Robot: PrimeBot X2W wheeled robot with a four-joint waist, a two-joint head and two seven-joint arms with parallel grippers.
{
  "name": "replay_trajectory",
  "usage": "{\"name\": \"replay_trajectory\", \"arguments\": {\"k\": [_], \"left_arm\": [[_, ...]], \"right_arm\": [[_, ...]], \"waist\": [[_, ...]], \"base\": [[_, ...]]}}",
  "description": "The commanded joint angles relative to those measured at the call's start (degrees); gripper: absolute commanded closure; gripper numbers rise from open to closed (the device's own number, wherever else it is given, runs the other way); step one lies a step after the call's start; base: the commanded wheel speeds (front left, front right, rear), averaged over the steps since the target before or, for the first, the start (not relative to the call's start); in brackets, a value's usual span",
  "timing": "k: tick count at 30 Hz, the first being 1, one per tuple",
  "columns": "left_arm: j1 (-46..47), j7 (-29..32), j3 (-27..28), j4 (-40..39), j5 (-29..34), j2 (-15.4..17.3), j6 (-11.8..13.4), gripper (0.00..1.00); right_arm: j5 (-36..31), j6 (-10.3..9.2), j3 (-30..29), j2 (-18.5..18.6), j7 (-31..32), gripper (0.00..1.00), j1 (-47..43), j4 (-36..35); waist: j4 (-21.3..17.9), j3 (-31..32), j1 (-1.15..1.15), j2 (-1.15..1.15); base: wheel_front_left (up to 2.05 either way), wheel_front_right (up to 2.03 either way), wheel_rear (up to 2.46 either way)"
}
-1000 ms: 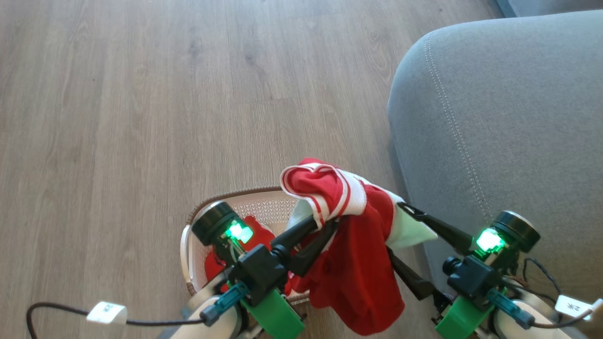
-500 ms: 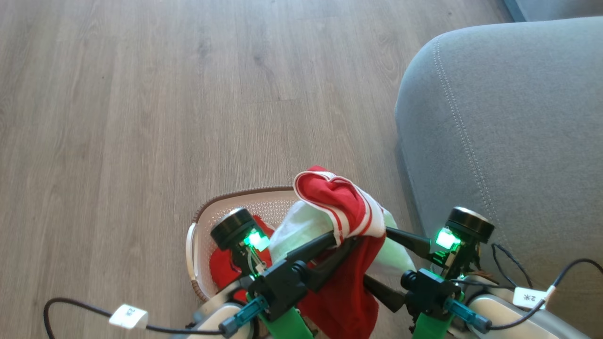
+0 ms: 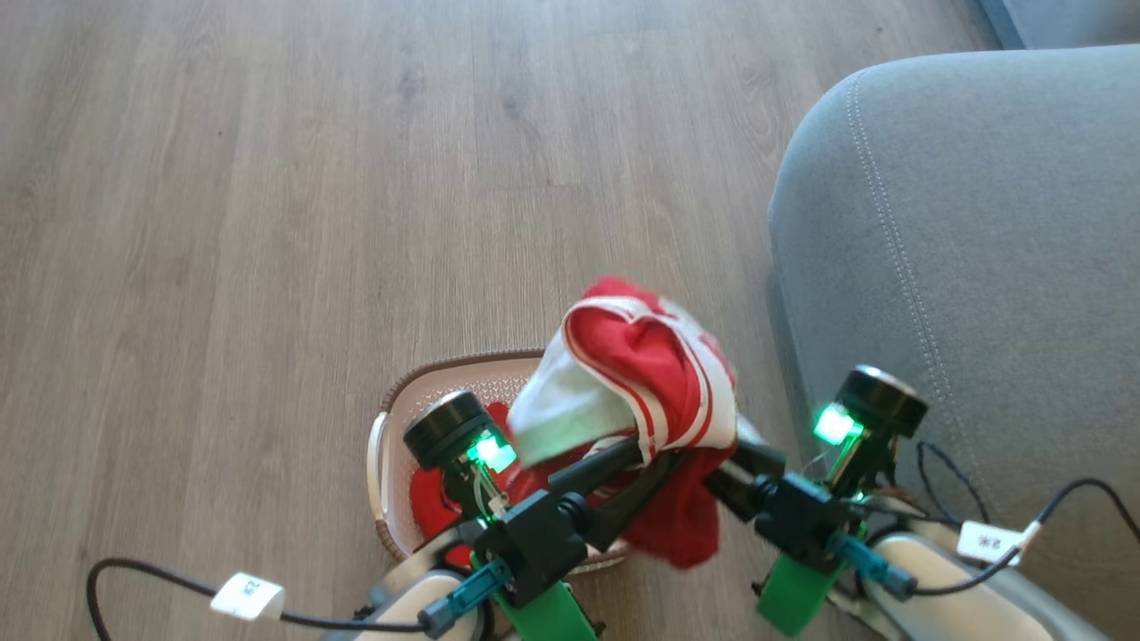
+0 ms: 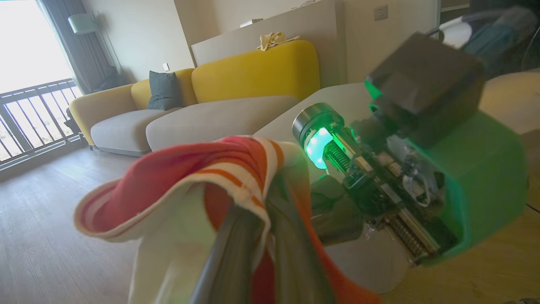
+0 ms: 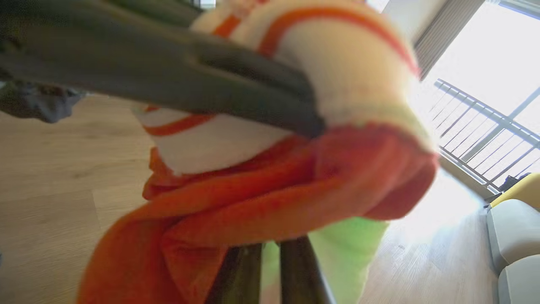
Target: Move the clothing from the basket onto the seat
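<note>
Lift-out step, garment up and clear. Perforated cream basket (image 3: 427,392) sits below-left of left pincer (image 3: 655,454), more red cloth (image 3: 432,507) inside. Left pincer clenched on soft red garment (image 3: 650,374), white striped trim bunched above its tips. Beside it, right pincer (image 3: 735,474) clamped into same folds. Next, prob: swing right over grey stitched seat (image 3: 962,249), then release.

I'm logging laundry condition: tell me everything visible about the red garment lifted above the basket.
The garment is soft bright red fabric with white, red-striped trim bands and a white lining showing. It hangs bunched in the air over the right edge of the basket, short of the seat. The left end effector is shut on it below the striped band; the right end effector is shut on its red folds.
</note>
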State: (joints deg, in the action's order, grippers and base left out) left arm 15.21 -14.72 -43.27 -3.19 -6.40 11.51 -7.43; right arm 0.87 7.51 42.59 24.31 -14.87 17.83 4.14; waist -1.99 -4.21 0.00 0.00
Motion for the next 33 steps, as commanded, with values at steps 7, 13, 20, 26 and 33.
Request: {"name": "replay_trajectory", "arguments": {"k": [7, 13, 20, 26, 33], "left_arm": [[2.19, -0.28, 1.86, -2.48, 0.09, 0.38, -0.05, 1.0], [1.79, -0.28, 2.42, -2.65, 0.18, 0.35, -0.05, 1.0], [1.54, -0.28, 3.26, -2.95, 0.7, -0.11, -0.05, 1.0], [1.36, -0.28, 3.9, -3.68, 1.5, -0.7, -0.05, 0.52], [1.12, -0.28, 4.1, -4.1, 1.97, -0.86, -0.05, 0.02]], "right_arm": [[-1.75, -0.02, -4.08, -2.51, -0.13, 1.0, -2.51, -1.5], [-2.71, -0.02, -7.93, -5.35, -0.13, 1.0, -3.91, -2.81], [-3.48, -0.02, -12.13, -7.9, -0.13, 1.0, -5.62, -3.95], [-4.07, -0.02, -15.57, -10.0, -0.13, 1.0, -6.48, -5.81], [-5.53, -0.02, -18.07, -11.66, -0.13, 1.0, -6.75, -7.93]], "waist": [[0.42, 0.11, 0.0, 0.0], [0.29, 0.11, 0.0, 0.0], [0.29, 0.16, 0.0, 0.0], [0.42, 0.1, 0.0, 0.0], [0.61, 0.13, 0.0, 0.0]], "base": [[0.0, 0.0, 0.0], [0.0, 0.0, 0.0], [0.0, 0.0, 0.0], [0.0, 0.0, 0.0], [0.0, 0.0, 0.0]]}}
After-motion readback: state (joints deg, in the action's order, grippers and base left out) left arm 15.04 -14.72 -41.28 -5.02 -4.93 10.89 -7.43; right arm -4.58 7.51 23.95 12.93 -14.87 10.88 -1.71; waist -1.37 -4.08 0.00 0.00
